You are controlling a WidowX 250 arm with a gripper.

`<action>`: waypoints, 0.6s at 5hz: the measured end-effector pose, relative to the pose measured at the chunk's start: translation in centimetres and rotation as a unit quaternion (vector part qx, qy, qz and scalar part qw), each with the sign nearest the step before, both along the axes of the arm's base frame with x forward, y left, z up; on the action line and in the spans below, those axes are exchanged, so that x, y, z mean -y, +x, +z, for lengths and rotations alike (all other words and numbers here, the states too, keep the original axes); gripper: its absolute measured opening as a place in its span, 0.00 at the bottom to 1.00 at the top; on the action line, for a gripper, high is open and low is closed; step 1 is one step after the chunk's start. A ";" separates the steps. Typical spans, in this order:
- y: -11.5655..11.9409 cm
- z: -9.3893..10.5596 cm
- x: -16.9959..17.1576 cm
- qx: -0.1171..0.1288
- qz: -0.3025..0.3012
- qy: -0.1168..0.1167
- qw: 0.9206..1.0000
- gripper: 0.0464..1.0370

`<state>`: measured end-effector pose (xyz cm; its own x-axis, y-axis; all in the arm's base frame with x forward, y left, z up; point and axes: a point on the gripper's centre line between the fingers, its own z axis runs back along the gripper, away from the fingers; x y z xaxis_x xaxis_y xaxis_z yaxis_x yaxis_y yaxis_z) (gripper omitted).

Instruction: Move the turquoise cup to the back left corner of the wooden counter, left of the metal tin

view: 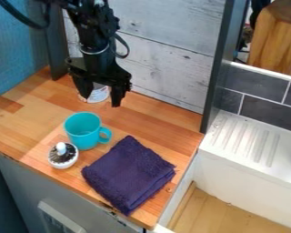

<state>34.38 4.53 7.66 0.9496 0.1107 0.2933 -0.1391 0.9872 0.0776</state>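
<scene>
Gripper (101, 101), above the rear part of the bench (157, 120): its fingers are released and stand apart, with the tin (98, 93) seen between and behind them. Contact between fingers and tin cannot be told. The step in hand appears to be a reach for the ungrasped cup; a hold on it would call for a finger at either side.

The tin is near the bench's rear edge, close to the plank wall (163, 63). The cup (83, 129), turquoise and upright, is towards the front edge, its handle pointing right. Just beside it, nearer that edge, is the pot (63, 155), white and round, with a dark top and a pale knob. The cloth (129, 174), purple and folded, lies by the near right corner.

Surroundings: the bench is of jointed wood strips. A dark post (219, 68) rises at its far right corner; beyond are the sink (251, 170), white with a ribbed drainer, and grey tiles (257, 86). A blue panel (11, 50) borders the left.
</scene>
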 end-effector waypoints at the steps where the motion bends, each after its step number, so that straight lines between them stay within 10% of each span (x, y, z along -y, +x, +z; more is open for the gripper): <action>1: -0.3 -1.0 0.1 -0.017 0.001 -0.002 1.000 0.96; 3: -0.5 -1.4 -0.2 -0.045 0.013 0.002 0.999 0.96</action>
<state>33.88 4.74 6.30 0.9687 0.1350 0.2083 -0.1575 0.9829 0.0957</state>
